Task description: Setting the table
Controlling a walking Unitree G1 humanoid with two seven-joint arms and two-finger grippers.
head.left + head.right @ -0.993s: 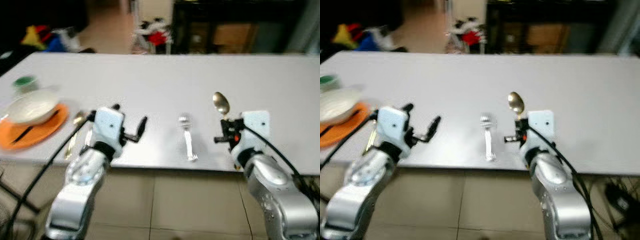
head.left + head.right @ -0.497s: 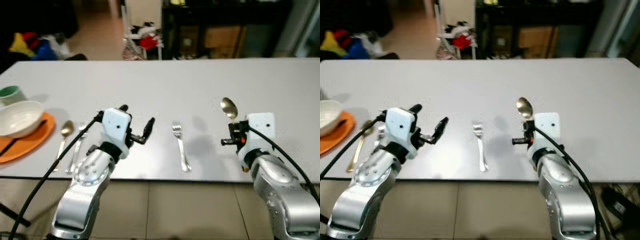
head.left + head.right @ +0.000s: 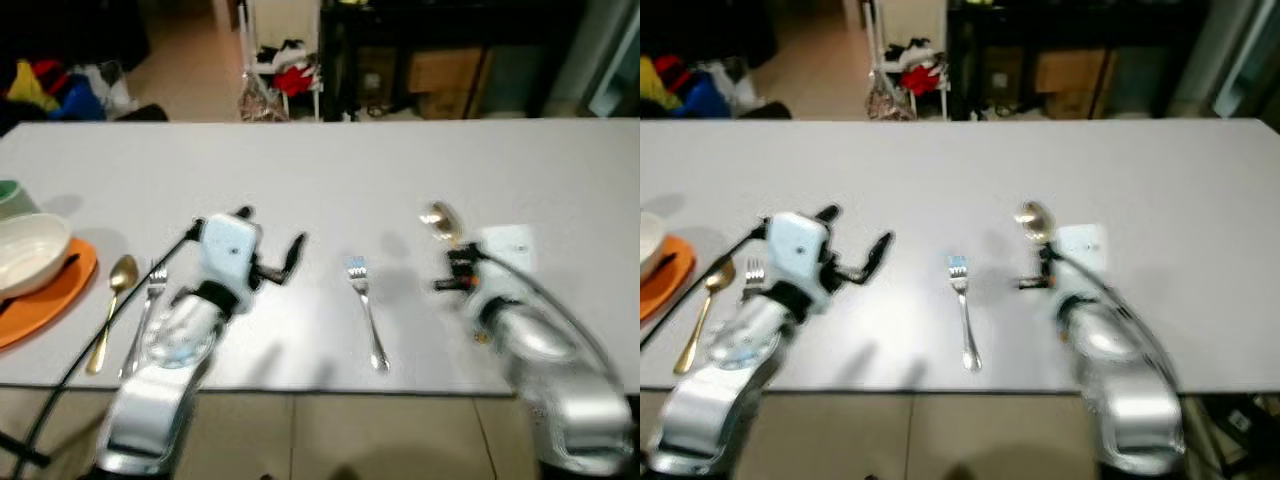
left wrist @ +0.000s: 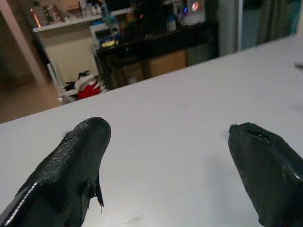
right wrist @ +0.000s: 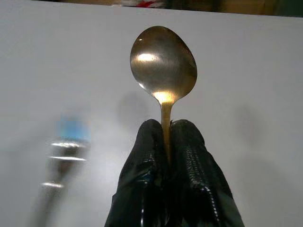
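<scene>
a long grey table (image 3: 330, 170) runs across the view. at its left edge an orange plate (image 3: 55, 298) carries a white bowl (image 3: 30, 255), with a bit of green cup (image 3: 8, 190) behind it. just right of the plate lie a gold spoon (image 3: 110, 305) and a fork (image 3: 145, 315), side by side. the left gripper (image 3: 270, 245) hovers over the table with its fingers spread and nothing between them. a second fork (image 3: 366, 312) lies alone near the middle. to its right the right gripper (image 3: 450, 270), blurred, has a spoon (image 3: 440, 220) pinched by the handle, bowl end pointing away from the robot. beyond the table are dark furniture and some red and white clutter (image 3: 285, 75) on the floor.
</scene>
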